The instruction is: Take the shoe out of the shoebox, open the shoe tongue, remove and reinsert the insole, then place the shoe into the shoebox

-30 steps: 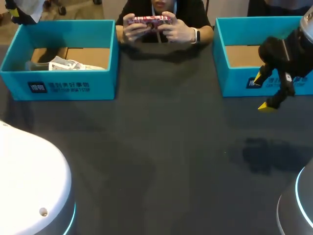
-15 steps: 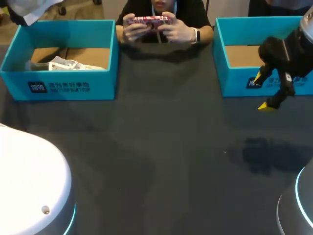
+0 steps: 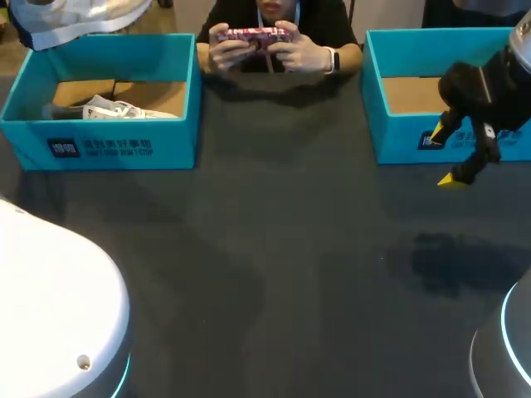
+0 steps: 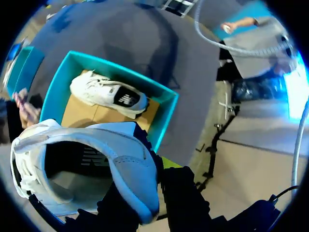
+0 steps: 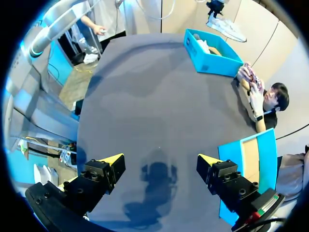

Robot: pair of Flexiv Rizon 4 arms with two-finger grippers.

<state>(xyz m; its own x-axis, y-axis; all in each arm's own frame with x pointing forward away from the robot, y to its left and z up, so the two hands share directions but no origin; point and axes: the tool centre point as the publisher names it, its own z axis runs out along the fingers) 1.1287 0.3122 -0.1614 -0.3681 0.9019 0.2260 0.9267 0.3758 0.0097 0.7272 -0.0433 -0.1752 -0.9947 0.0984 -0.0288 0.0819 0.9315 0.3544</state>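
My left gripper (image 4: 148, 193) is shut on the collar of a white shoe (image 4: 91, 169), held in the air over the teal shoebox (image 4: 163, 121). A second white shoe (image 4: 107, 93) lies inside that box on its brown floor. In the head view the held shoe (image 3: 79, 15) hangs at the far left corner, above the box (image 3: 108, 149) with the other shoe (image 3: 116, 109) in it. My right gripper (image 3: 461, 170) hovers open and empty in front of the other teal box (image 3: 398, 137); its yellow-tipped fingers (image 5: 112, 160) stand wide apart above bare table.
A person's hands (image 3: 265, 46) hold a phone at the table's far edge between the two boxes. My left arm's white base (image 3: 58, 307) fills the near left corner. Dark tabletop (image 3: 274, 249) stretches between the boxes and the front edge.
The held shoe has swung rightward, further into the head view at the top left. My right arm has kept still.
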